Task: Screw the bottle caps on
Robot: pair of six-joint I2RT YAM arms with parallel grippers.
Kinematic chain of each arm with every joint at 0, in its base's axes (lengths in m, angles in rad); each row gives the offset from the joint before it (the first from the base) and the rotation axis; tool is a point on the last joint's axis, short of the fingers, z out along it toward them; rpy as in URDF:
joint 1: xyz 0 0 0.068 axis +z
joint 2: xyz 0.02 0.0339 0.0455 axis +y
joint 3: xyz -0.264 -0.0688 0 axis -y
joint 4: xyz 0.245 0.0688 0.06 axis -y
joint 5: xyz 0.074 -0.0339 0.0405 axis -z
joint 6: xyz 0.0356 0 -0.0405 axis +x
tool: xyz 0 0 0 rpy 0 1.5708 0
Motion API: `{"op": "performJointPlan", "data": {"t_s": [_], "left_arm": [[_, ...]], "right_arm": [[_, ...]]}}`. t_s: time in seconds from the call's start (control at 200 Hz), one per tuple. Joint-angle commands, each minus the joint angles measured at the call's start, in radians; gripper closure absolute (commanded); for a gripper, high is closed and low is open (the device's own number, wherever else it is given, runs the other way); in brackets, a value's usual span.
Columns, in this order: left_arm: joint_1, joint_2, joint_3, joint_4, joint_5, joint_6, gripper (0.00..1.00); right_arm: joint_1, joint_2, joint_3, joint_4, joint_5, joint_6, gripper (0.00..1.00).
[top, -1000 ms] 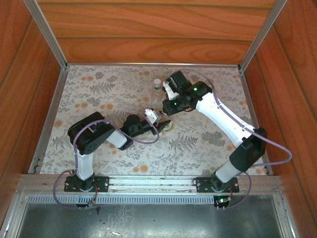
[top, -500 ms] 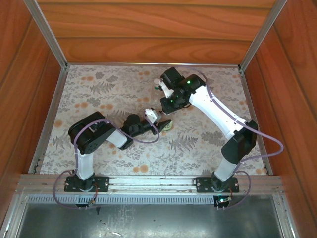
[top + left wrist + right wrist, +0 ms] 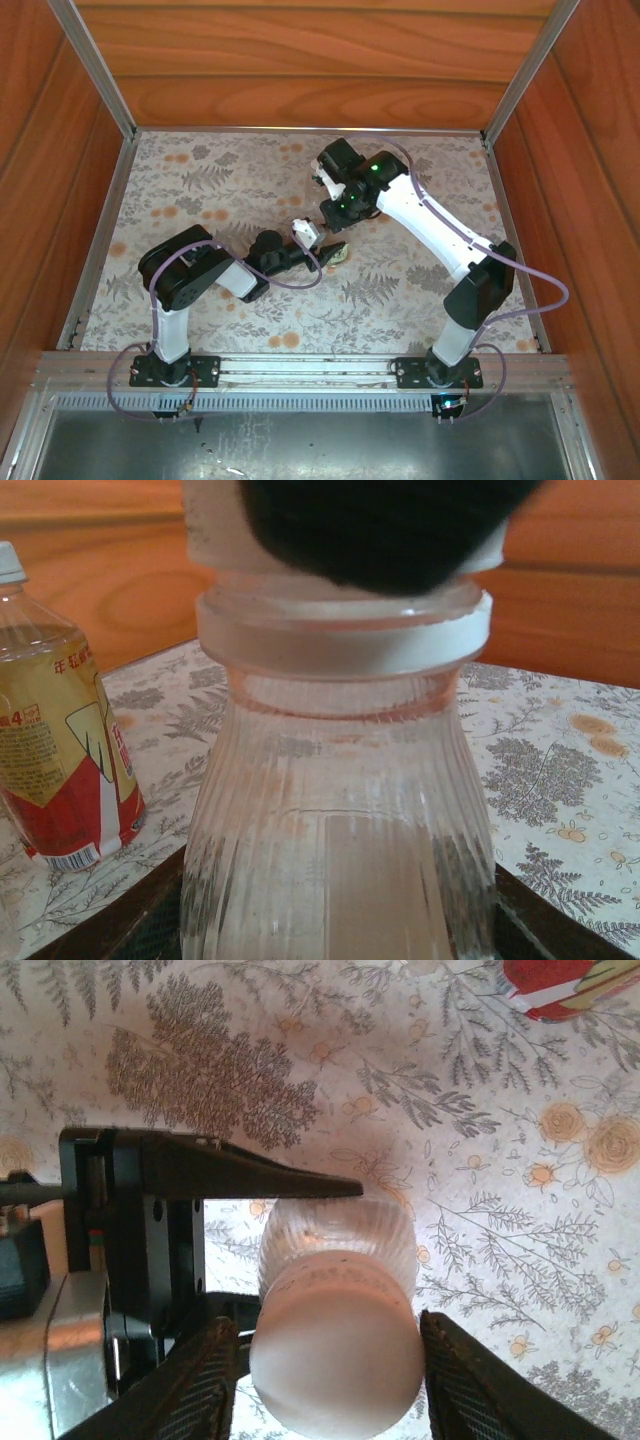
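with the left gripper [image 3: 330,253] clamped on the ribbed bottle [image 3: 340,820] mid-tabletop, the right gripper [image 3: 335,1392], straddling the white cap [image 3: 335,1345] with its grip unclear, should pinch squarely and twist level.

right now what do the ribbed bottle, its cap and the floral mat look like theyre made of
ribbed bottle: likely clear plastic, glossy; see-through fluted wall with soft highlights, though glass isn't ruled out.
cap: white plastic, smooth satin; opaque, even colour, rounded edge.
floral mat: printed cloth or vinyl, matte; flat pattern, no glare.
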Motion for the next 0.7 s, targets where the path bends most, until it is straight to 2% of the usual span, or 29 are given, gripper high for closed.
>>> {"op": "performJointPlan", "data": {"t_s": [0.0,0.105,0.265,0.31,0.45,0.695], "left_arm": [[-0.004,0.037,-0.001,-0.088,0.034,-0.027,0.46],[-0.005,0.036,-0.001,-0.088,0.034,-0.028,0.46],[-0.004,0.037,0.002,-0.088,0.038,-0.029,0.47],[-0.004,0.039,0.003,-0.088,0.040,-0.030,0.46],[-0.003,0.036,0.000,-0.090,0.042,-0.031,0.46],[-0.004,0.028,-0.004,-0.090,0.042,-0.030,0.47]], "right_arm": [[0.011,-0.061,-0.026,0.041,-0.002,0.009,0.41],[0.011,-0.119,-0.058,0.084,0.005,0.020,0.32],[0.007,-0.158,-0.091,0.112,0.031,0.033,0.31],[0.003,-0.157,-0.098,0.112,0.036,0.033,0.34],[-0.015,-0.148,-0.121,0.117,0.042,0.034,0.52],[-0.044,-0.124,-0.158,0.147,0.023,0.032,0.56]]}}
